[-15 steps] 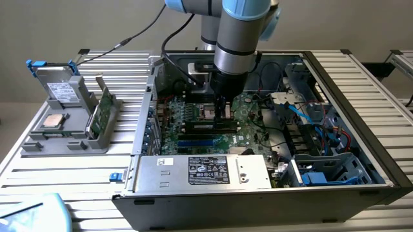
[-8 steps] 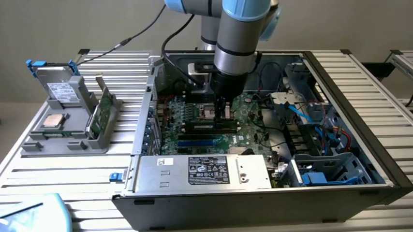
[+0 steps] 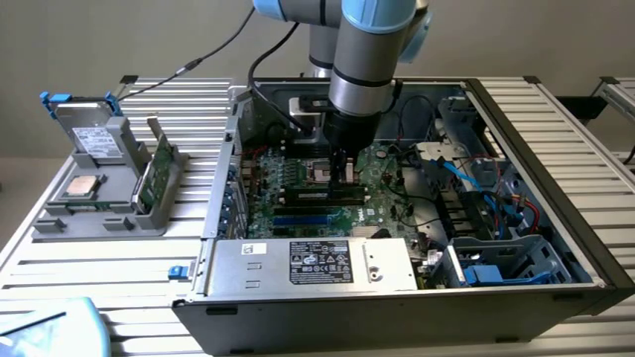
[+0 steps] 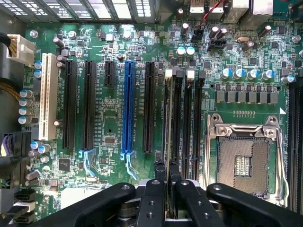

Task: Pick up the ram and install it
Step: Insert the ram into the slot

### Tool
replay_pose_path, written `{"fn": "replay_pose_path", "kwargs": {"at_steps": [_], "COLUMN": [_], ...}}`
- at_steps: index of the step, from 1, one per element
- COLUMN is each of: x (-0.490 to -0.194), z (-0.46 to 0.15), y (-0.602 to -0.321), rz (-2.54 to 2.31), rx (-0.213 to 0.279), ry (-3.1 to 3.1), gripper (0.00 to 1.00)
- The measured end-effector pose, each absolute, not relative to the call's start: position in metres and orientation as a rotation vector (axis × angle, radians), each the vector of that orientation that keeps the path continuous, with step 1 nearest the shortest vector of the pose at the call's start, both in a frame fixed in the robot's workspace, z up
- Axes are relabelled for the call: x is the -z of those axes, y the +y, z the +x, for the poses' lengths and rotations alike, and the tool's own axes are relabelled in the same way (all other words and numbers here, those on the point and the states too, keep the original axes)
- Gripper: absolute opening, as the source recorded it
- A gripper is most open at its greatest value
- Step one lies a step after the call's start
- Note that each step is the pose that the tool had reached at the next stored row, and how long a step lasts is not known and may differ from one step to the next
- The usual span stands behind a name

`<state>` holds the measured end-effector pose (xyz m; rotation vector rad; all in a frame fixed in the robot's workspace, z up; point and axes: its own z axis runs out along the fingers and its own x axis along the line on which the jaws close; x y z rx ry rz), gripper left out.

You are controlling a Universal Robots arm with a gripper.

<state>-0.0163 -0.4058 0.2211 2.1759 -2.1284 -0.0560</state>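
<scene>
The open computer case point(image 3: 555, 245) lies on its side on the slatted table point(image 3: 100, 260), so the motherboard point(image 3: 297, 178) faces up and the arm can come straight down onto it. On the exterior view's left a grey parts tray point(image 3: 59, 219) holds a hard drive point(image 3: 94, 137), a silver processor chip point(image 3: 82, 186) and a bright-green board point(image 3: 154, 175) standing on edge — each propped where it is easy to reach from above.

The gripper point(image 3: 344, 172) is down inside the case, over the memory slots point(image 4: 187, 118) beside the empty processor socket point(image 4: 244, 158). In the wrist view its fingers point(image 4: 156, 189) stand narrow, pinched on the ram point(image 4: 166, 137), which shows edge-on as a thin line running away from the fingertips. The stick appears to sit in line with the slot nearest the long black expansion slot point(image 4: 148, 106) — upright, held by its top edge so its lower edge can meet the slot. Whether it is fully seated I cannot tell.
</scene>
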Motion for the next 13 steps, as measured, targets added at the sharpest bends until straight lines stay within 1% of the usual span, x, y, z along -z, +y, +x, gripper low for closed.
{"fn": "replay_pose_path", "kwargs": {"at_steps": [13], "x": [-0.2208], "z": [-0.0173], "y": [-0.4028], "rz": [2.168], "rx": [0.055], "ry": [-2.136], "gripper": [0.14]}}
